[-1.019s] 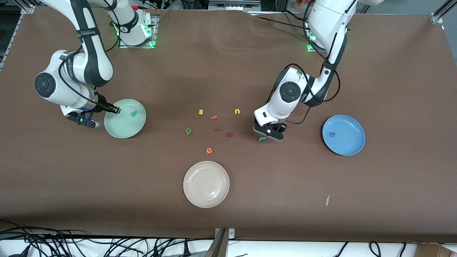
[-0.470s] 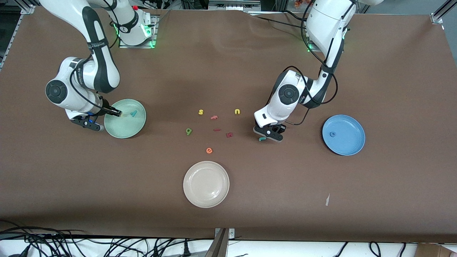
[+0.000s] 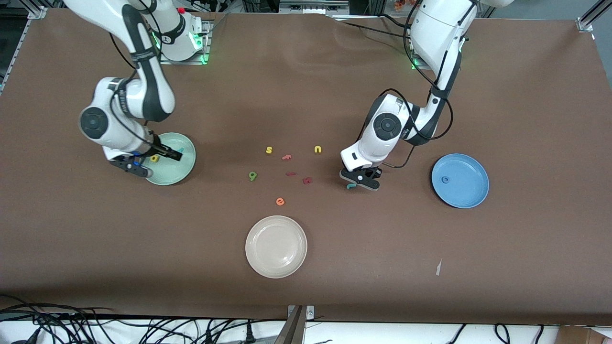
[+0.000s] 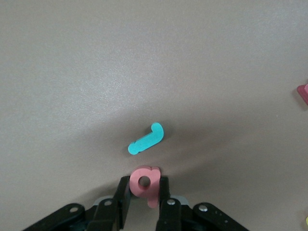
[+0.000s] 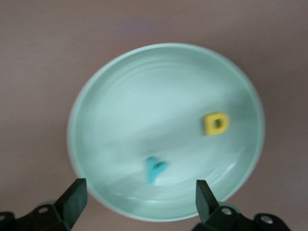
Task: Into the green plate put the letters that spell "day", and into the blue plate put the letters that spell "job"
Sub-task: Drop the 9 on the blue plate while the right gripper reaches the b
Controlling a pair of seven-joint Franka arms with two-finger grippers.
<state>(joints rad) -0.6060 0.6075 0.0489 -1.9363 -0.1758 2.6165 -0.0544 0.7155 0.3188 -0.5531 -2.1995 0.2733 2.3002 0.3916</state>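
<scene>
Pink foam "b" (image 4: 145, 182) seemingly pinched by left hand (image 4: 144, 202), right hand (image 5: 139, 197) open over round green plate (image 5: 120, 86)

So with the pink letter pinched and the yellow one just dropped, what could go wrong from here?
1. The left gripper holds the pink "b" across its width, but it may slip or twist on the way to the blue plate.
2. The teal "j" lies close by and could get nudged.
3. The green "a" sits among decoy letters; the right gripper, open over the green plate, might pick wrong.

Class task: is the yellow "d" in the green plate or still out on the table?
In. The right wrist view shows the yellow "d" lying flat inside the green plate, beside the teal "y".
</scene>
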